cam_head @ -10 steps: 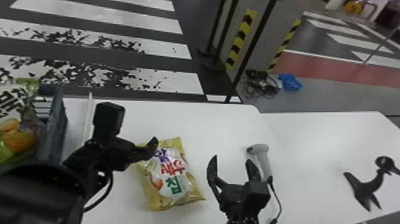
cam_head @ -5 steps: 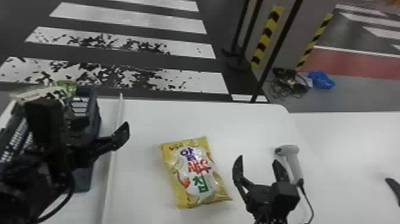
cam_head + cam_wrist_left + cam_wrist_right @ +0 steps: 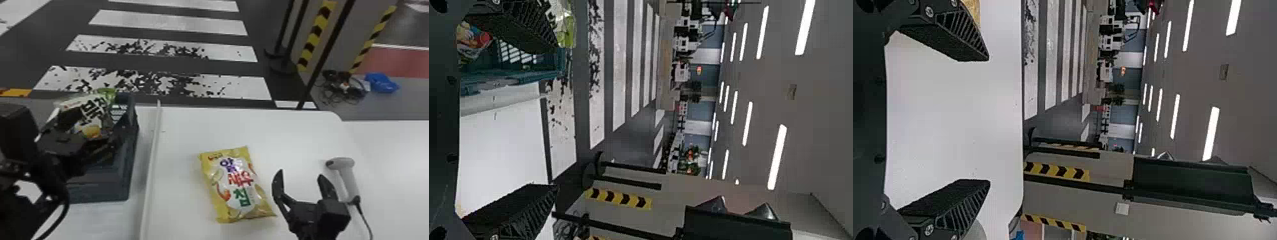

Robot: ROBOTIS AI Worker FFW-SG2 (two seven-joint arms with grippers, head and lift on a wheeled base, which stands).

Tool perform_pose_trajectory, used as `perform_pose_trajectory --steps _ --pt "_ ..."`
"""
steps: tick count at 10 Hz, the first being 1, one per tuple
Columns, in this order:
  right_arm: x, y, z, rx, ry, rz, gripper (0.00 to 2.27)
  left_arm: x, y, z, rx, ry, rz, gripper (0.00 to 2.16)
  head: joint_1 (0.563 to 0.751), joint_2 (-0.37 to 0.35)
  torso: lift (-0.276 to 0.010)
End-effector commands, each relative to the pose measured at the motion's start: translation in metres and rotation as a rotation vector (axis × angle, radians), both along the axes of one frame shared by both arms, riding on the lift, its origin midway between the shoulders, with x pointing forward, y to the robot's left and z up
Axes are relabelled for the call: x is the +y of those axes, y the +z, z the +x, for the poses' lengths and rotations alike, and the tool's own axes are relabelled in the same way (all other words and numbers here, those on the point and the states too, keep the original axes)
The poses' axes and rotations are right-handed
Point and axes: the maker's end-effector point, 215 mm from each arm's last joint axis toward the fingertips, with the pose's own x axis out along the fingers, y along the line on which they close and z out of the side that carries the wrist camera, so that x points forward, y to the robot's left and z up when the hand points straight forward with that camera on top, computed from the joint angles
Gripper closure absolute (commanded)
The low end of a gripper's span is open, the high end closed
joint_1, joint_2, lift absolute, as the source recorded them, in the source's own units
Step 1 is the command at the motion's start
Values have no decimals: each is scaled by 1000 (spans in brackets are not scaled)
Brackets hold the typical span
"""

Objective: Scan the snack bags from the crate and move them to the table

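From where I'm standing, taking twelve o'clock as straight ahead of the robot, the left arm comes in from around eight o'clock, and its gripper (image 3: 95, 134) is over the blue-grey crate (image 3: 123, 182). The left wrist view has those jaws standing wide apart, one across the crate and the other across the counter (image 3: 287, 137), with nothing held between them. A white-and-green snack bag (image 3: 92, 110) sticks up at the crate's twelve-o'clock end, just by those jaws; I can't tell whether they touch it. The right arm reaches in from about five o'clock, low to the counter, and its gripper (image 3: 300, 175) aims roughly at twelve, its jaws spread and empty. Between crate and right gripper, a yellow shrimp-chip bag (image 3: 237, 185) lies face up on the counter, its top end turned a little toward eleven. A narrow white strip (image 3: 151, 159) runs from twelve to six between that bag and the crate. At the bag's three o'clock, past the right gripper's jaws, lies a white handheld scanner (image 3: 348, 182), its head facing nine and its handle slanting toward five, where a dark cord (image 3: 366, 221) trails off.
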Motion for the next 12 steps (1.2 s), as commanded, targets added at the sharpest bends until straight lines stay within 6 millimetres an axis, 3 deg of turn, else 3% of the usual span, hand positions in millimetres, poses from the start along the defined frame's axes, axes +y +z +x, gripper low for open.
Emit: perform_pose_trajectory --steps 1,3,4,6,9,10,12 --pt "13 -1 -3 0 51 0 113 24 4 -5 -43 43 4 29 695 -92 -95" --pt "33 7 -6 -11 100 -16 117 42 0 -9 -74 82 5 33 695 -42 -95" --pt "54 7 -14 21 173 -51 117 48 0 -11 -100 95 5 39 695 -15 -95" --pt "83 -9 -38 136 271 -127 124 56 -6 -15 -100 108 6 73 695 52 -95" --pt "113 -10 -76 205 398 -217 130 55 -15 -16 -82 99 4 66 695 104 -95" --pt "121 -15 -87 256 452 -265 134 55 -17 -16 -84 98 0 66 695 125 -95" --pt "129 -51 -107 418 534 -438 130 53 -22 -15 -83 92 -10 66 695 159 -95"
